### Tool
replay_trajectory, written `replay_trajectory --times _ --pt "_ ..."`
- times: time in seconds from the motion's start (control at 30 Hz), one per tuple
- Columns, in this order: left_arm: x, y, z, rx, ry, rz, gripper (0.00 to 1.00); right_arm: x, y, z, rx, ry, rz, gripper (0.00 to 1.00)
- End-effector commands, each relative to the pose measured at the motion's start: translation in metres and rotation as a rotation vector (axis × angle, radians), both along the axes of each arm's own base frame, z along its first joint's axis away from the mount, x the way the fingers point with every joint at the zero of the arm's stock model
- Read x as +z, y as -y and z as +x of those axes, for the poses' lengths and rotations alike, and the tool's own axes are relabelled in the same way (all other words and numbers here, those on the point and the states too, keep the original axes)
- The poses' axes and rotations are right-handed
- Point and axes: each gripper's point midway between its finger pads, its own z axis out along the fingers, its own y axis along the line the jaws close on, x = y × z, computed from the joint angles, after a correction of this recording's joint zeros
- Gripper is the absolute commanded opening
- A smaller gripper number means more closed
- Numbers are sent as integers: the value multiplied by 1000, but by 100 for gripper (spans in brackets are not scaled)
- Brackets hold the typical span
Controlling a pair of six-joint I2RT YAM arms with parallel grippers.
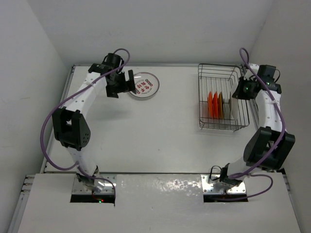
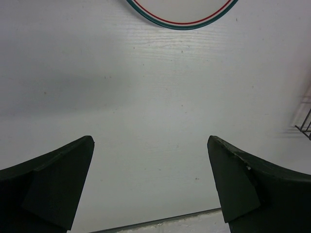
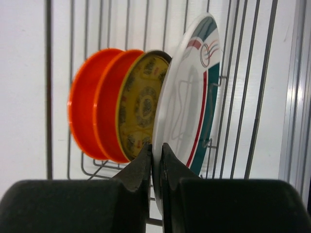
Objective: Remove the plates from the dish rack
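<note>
Bright, even overhead light washes the white table point(image 1: 160, 131) in the top view, with only faint, soft shadows and patchy glare on a glossy strip point(image 1: 160, 187) at the near edge. A diffuse grey shadow crosses the left wrist view, where the left gripper point(image 2: 150, 141) reads near-black. In the right wrist view the orange-red plates point(image 3: 92, 121) blur and oversaturate; the teal-banded white plate point(image 3: 189, 97) is sharper, the right gripper point(image 3: 156, 145) soft-focused.

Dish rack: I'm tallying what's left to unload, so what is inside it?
Four stand upright: two orange-red plates, an amber-yellow plate, and a white plate pinched by the right gripper. Its fingers hide part of that plate's upper edge.
</note>
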Motion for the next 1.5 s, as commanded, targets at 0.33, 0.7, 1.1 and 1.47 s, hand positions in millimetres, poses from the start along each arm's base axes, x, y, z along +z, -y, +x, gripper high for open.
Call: replay_trajectory --times 0.33,0.7,1.1,1.47 --pt "66 48 24 19 160 -343 100 162 -109 22 516 463 -123 0" --pt "172 88 49 130 304 -808 100 145 -248 -13 985 464 -761 0" --pt "113 91 34 133 132 -708 98 123 -390 -35 1255 551 -829 0" --pt "86 66 39 163 134 -538 87 109 -404 -25 1261 528 -941 0"
